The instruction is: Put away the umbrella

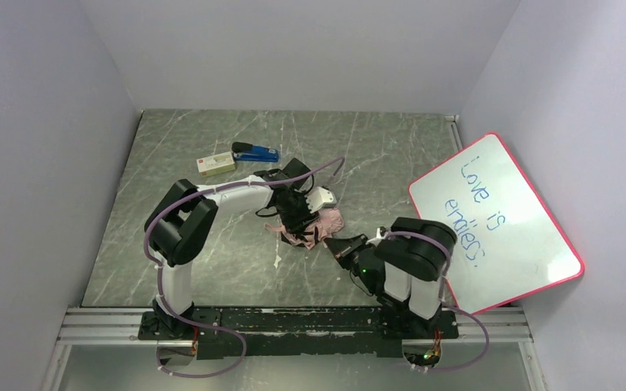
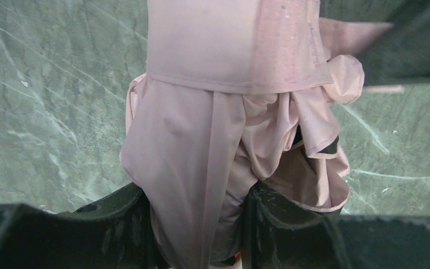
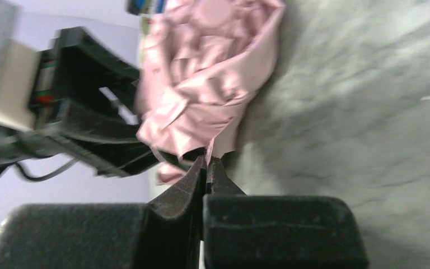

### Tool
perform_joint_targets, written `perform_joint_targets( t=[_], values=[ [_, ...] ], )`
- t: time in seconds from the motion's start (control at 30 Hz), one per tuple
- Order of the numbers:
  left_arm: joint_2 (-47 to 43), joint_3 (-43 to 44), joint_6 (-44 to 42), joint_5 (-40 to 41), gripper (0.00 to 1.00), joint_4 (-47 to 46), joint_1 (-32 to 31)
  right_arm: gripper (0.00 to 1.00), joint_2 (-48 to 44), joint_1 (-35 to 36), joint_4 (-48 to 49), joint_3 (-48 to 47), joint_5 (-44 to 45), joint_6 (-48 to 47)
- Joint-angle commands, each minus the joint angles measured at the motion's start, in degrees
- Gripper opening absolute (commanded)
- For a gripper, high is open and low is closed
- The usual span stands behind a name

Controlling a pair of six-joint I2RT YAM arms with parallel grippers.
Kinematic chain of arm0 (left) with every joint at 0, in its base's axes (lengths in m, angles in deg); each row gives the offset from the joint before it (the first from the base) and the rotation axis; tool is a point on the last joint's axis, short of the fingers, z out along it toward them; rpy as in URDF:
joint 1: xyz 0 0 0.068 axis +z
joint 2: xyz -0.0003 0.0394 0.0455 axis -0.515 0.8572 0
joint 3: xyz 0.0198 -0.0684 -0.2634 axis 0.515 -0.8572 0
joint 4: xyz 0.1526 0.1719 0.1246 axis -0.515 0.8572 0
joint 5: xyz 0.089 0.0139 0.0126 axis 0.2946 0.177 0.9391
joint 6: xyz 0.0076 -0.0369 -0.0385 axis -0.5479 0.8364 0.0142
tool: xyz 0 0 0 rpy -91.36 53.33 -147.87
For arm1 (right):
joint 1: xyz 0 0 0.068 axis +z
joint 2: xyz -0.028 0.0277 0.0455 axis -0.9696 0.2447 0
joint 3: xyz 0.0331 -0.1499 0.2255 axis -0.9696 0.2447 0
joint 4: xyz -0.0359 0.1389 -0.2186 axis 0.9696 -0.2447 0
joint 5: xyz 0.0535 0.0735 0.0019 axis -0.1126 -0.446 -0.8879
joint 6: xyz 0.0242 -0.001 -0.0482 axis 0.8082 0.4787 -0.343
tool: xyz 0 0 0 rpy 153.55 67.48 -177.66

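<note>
Jaws on the left gripper stand part-way apart with a thick bunch of the pale pink thin-fabric compact umbrella packed between them. The cloth presses against both black fingers, so that is a solid hold on the bundle. Over on the other side, the right gripper has its jaws all but touching, and a thin fold of the same pink cloth is nipped right at the tips. Both arms have hold of the umbrella, one at each side!

From the top view it lies crumpled on the grey-green marbled table, around the middle. The left gripper reaches down onto its far-left part and the right gripper sits at its near-right edge. The canopy is loose and rumpled, with folds spilling every way. The left wrist camera shows a flat, smooth panel of pink across the top and gathered pleats beneath it, with a dark sliver showing inside one fold.

Behind the action, apart from the umbrella, a blue stapler lies just beside a small pale yellow box with a red end. Off to the right, a white dry-erase board with a pink-red frame sits tilted at the table's right side. It has blue handwriting across it, and its near corner is close to the right arm.
</note>
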Motion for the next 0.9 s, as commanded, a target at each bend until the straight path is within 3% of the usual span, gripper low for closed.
perform_joint_targets(
  t=[0.0,0.1,0.13,0.23,0.3,0.47,0.87],
  values=[
    [4.34,-2.0,-0.73,10.68,0.05,1.27,0.87,0.0,-8.47,3.25,1.45,12.05,2.67,0.97],
    [4.36,-2.31,-0.75,10.81,0.05,1.07,0.87,0.0,-20.41,4.52,-13.42,10.39,4.02,0.85],
    [4.4,-2.32,-0.75,10.84,0.05,1.05,0.86,0.0,-26.12,4.87,-21.62,8.57,4.78,0.63],
    [4.51,-2.25,-0.59,10.85,0.05,1.04,0.86,0.0,-44.93,6.73,-59.87,-0.58,10.14,0.15],
    [4.45,-2.25,-0.48,10.72,0.05,0.77,0.89,0.0,-52.01,6.97,-68.26,-2.13,11.95,-1.01],
    [5.06,-1.45,0.17,10.99,0.05,0.73,0.86,0.0,-59.65,6.89,-77.05,-1.54,9.8,-0.3],
    [3.98,-2.6,1.76,15.25,0.05,-1.48,0.01,0.0,-57.46,7.6,-68.19,-4.29,3.52,-5.42]
  ],
)
